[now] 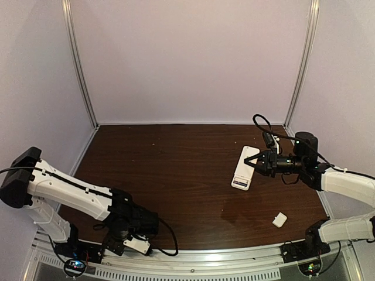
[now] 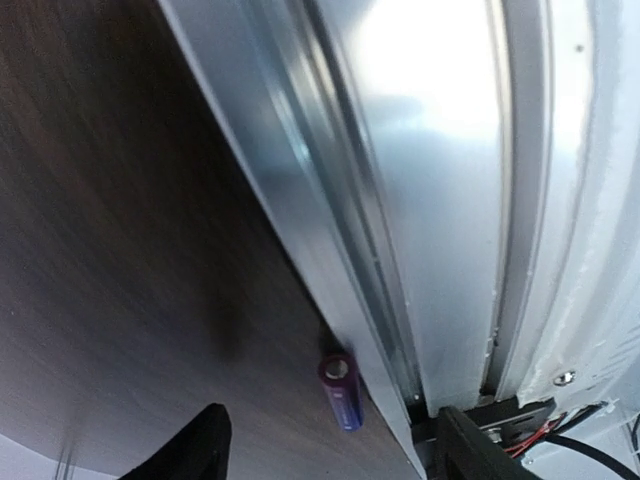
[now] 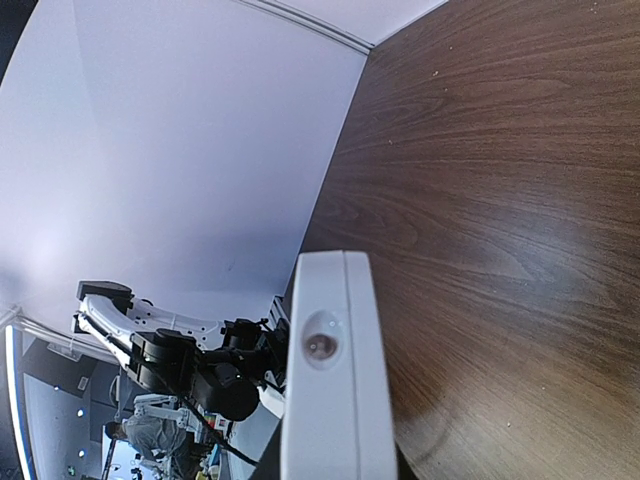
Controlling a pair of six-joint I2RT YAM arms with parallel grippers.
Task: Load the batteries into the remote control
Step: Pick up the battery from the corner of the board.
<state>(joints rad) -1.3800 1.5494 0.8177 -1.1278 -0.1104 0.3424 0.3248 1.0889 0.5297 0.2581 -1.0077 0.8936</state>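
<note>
Left claw (image 2: 335,455) wide open, empty, battery (image 2: 340,392) at its 12 o'clock against the rail (image 2: 420,200); we judge a square straddle best, right claw (image 1: 254,162) clamped on the remote control (image 1: 243,171).

White remote control (image 1: 245,168) at three o'clock on the dark brown, wood-grained table (image 1: 176,175). Purple battery (image 2: 341,389), and a white cover piece (image 1: 279,219) at four o'clock.
</note>
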